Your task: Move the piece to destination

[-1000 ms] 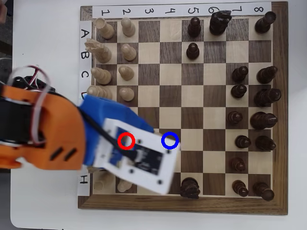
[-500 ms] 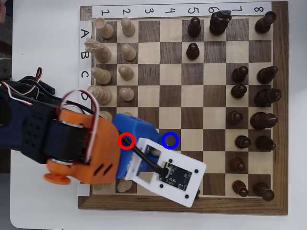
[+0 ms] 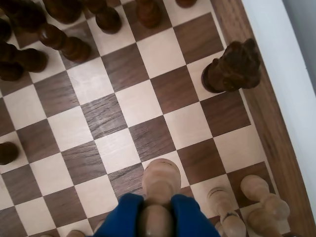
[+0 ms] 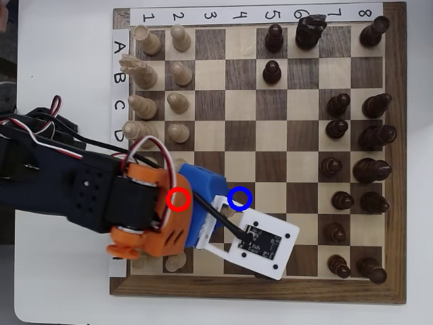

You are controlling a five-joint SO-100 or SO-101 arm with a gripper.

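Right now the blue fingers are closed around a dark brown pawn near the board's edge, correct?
Not quite: in the wrist view the blue gripper is closed around a pale cream pawn, not a dark brown one. The place is wrong too; it is held well in from the board's edge.

Light: bright, even, soft short shadows | Overhead view: sharp, white table nearly washed out | Wrist view: blue fingers blurred at bottom edge
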